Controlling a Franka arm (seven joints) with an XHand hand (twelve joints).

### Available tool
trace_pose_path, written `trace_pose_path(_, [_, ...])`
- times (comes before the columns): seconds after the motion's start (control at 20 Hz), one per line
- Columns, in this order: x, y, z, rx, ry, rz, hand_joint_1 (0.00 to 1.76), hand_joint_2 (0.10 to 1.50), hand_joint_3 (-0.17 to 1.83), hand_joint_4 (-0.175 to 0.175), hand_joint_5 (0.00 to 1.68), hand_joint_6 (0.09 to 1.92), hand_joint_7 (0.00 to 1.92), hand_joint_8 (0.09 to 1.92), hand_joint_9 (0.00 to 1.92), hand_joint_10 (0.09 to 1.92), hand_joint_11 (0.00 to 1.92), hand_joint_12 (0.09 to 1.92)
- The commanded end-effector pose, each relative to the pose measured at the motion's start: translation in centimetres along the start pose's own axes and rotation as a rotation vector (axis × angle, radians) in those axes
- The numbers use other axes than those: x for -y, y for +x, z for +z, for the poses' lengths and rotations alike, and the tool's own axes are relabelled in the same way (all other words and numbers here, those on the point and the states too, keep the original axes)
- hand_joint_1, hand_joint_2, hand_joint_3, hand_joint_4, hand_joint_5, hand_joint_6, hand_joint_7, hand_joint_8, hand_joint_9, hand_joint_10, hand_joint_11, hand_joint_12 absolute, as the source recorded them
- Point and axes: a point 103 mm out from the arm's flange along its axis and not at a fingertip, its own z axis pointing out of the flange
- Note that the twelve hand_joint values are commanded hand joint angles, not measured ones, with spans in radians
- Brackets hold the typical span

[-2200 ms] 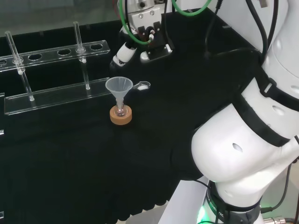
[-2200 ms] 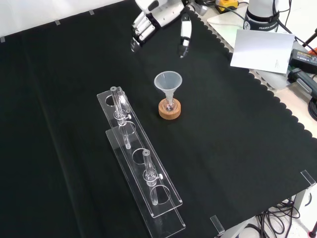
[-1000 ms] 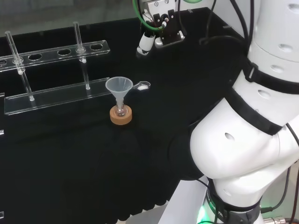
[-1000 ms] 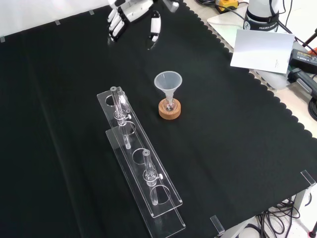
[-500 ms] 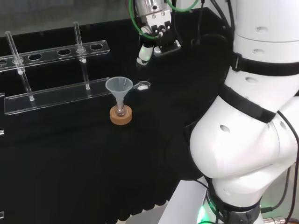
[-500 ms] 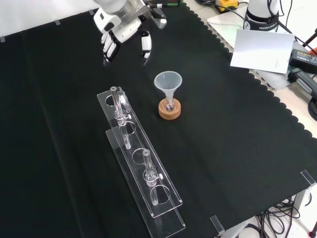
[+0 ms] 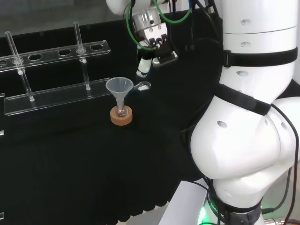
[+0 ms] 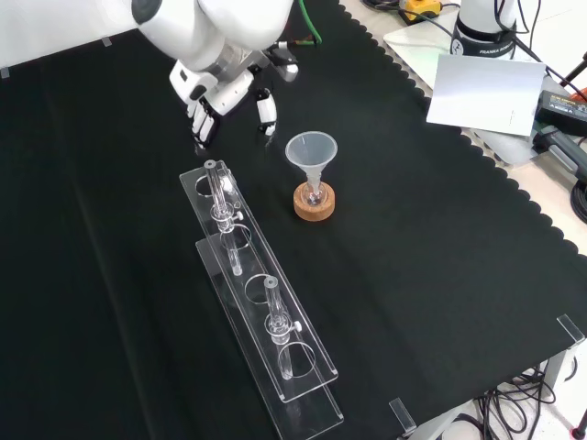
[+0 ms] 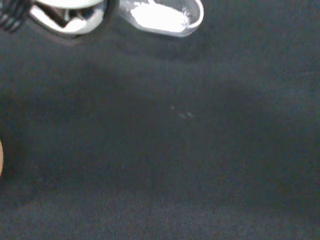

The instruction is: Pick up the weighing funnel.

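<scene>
The weighing funnel, a small clear scoop, lies on the black cloth just right of the big funnel's rim in the head view. In the wrist view the weighing funnel holds white powder, with a blurred part of the hand beside it. The hand hangs above it, fingers pointing down and a short way above the scoop, open and holding nothing. In the front view the hand is up and left of the big funnel.
The big funnel stands in a small flask on a cork ring. A clear rack with test tubes stands left of it in the head view. A white sheet lies off the cloth at the front view's right.
The hand has come down and nearer the weighing funnel; in the front view it swung left, then down toward the big funnel. The ware has not moved.
</scene>
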Motion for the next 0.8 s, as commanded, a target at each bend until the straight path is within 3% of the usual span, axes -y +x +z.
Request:
trace_pose_path(0.05, [-1.8,-0.2,1.6,0.002,-0.007,-0.038,0.87,0.55,0.59,-0.028,0.50,0.09,0.29,0.66,0.57,0.57,0.41,1.36])
trace_pose_path(0.25, [-2.5,-0.4,2.3,0.021,-0.046,-0.039,0.87,0.53,0.62,-0.028,0.50,0.09,0.28,0.67,0.57,0.57,0.41,1.36])
trace_pose_path(0.8, [-4.8,-1.1,3.6,0.071,-0.059,-0.040,0.89,0.52,0.63,-0.024,0.55,0.09,0.32,0.68,0.60,0.58,0.42,1.35])
